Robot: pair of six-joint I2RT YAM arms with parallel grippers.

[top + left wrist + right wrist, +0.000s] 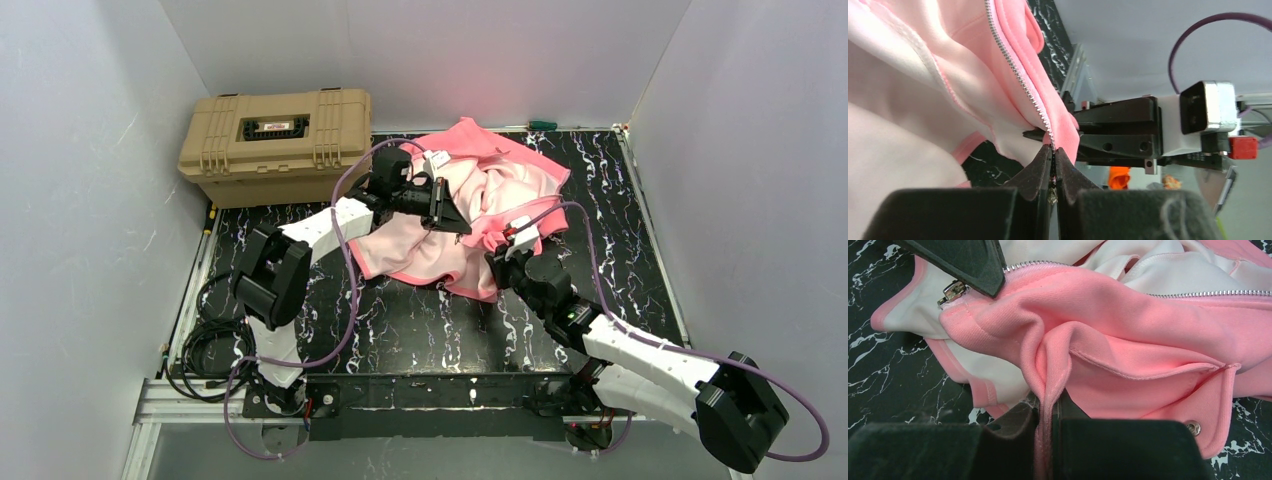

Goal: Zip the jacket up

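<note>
Currently held: left gripper (1053,152) clamped on the zipper (1018,75) end; right gripper (1048,407) pinching a jacket (500,190) fold.
Location: jacket crumpled, far centre of table (420,320).
Advice: hold fabric taut, pull along teeth.

Black marbled table (420,320), pink jacket (480,200) crumpled mid-table, tan case (275,145) far-left, perhaps a screwdriver (542,125) behind

I see the jacket (482,140) salmon pink, lining (495,188) paler, zipper (1018,76) silver; beside it a tan case (275,150), beneath it black white-veined tabletop (420,320).
</note>
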